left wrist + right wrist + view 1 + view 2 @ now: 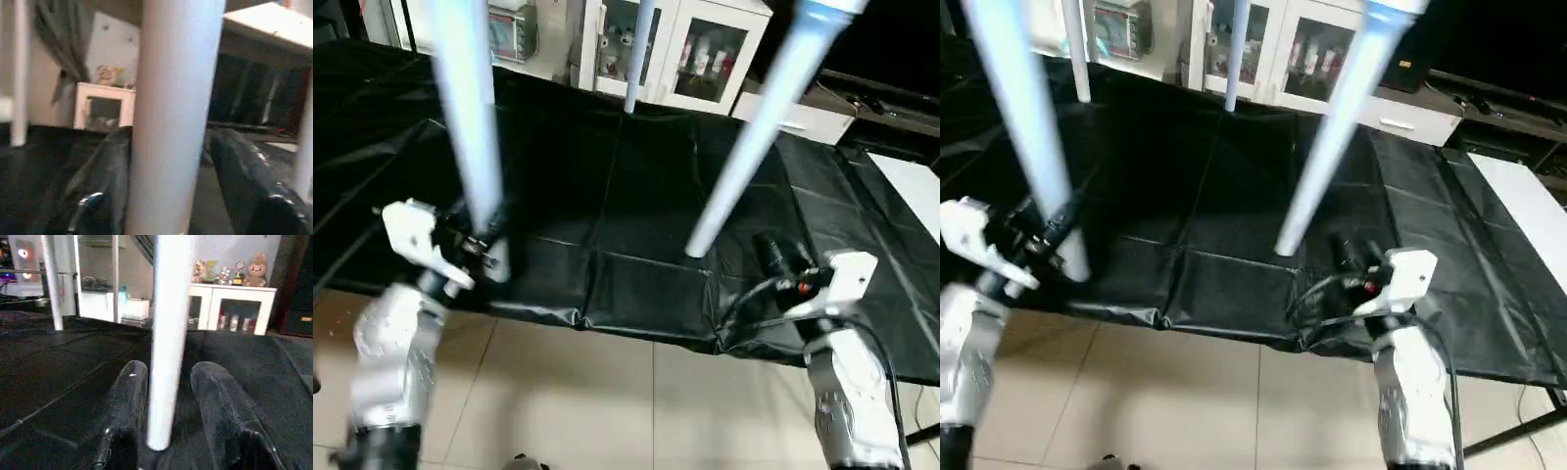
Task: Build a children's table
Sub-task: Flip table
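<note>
Though shelved bottles [710, 54], labels unreadable

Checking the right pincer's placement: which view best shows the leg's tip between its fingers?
The right wrist view: the leg stands between both fingers, tip visible. The eye views show that leg from above, beside the right pincer.

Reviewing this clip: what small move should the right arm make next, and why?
Probably ease the right end effector forward toward the lower end of the near right leg. Its fingers stand apart and lined up with the leg, but the head view shows a gap between them. The left end effector already has the left leg between its fingers.
</note>
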